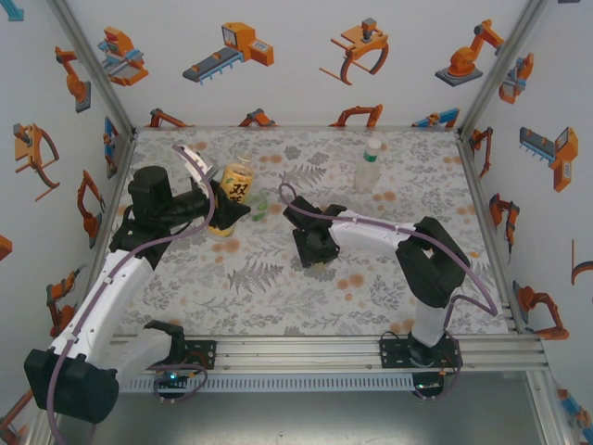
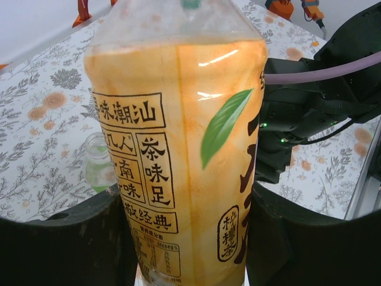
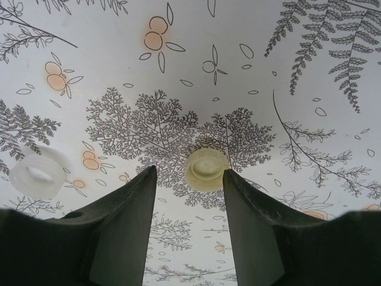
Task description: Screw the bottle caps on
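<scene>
Floral-printed table (image 1: 269,283) with three bottles and two loose caps. The clear bottle (image 1: 370,167) stands upright toward the far right, well apart from both my arms. The green bottle (image 1: 258,206), its mouth open, stands just beside the yellow bottle (image 1: 236,188) on that bottle's right; from the left wrist it appears low behind the yellow bottle (image 2: 178,149), as the green bottle (image 2: 98,164). The dark body of my right arm (image 2: 297,113) lies beyond the yellow bottle, to its right. My left gripper (image 1: 222,206) is clamped on the lower body of the yellow bottle, one dark finger (image 2: 65,244) on each side of the label, and the bottle is upright. My right gripper (image 1: 318,252) points down at the table near its middle, jaws apart. A yellowish cap (image 3: 206,168) lies on the print at the mouth of the gap between the fingertips (image 3: 140,196); it sits closer to the right-hand finger, and I cannot tell whether that finger touches it. A white cap (image 3: 37,174) lies on the table off to the left of the fingers, clear of them.
</scene>
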Action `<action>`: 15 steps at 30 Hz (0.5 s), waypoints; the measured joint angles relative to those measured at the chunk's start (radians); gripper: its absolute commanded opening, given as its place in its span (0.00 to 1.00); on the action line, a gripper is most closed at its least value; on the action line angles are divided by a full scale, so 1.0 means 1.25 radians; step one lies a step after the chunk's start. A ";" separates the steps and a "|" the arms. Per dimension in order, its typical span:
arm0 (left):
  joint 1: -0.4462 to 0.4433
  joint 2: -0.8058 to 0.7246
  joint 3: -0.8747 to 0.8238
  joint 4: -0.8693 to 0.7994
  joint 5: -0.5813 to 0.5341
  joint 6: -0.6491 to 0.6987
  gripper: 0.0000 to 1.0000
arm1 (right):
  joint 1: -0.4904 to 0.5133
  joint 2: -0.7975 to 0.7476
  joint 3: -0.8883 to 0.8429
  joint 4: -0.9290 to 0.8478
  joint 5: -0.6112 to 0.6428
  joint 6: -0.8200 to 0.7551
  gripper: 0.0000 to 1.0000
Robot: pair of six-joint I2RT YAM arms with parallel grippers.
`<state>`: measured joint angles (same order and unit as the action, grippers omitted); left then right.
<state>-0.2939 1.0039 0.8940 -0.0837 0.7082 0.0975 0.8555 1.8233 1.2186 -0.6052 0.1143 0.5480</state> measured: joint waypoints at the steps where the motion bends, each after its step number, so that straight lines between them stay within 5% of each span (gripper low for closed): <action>1: 0.000 0.000 0.000 0.000 0.000 0.000 0.00 | 0.001 0.002 0.003 -0.001 0.001 0.000 0.48; 15: 0.000 0.002 0.000 0.000 0.000 -0.003 0.00 | 0.005 0.026 0.006 -0.012 0.008 -0.009 0.48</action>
<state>-0.2939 1.0058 0.8936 -0.0837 0.7078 0.0940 0.8619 1.8557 1.2263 -0.6205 0.1246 0.5373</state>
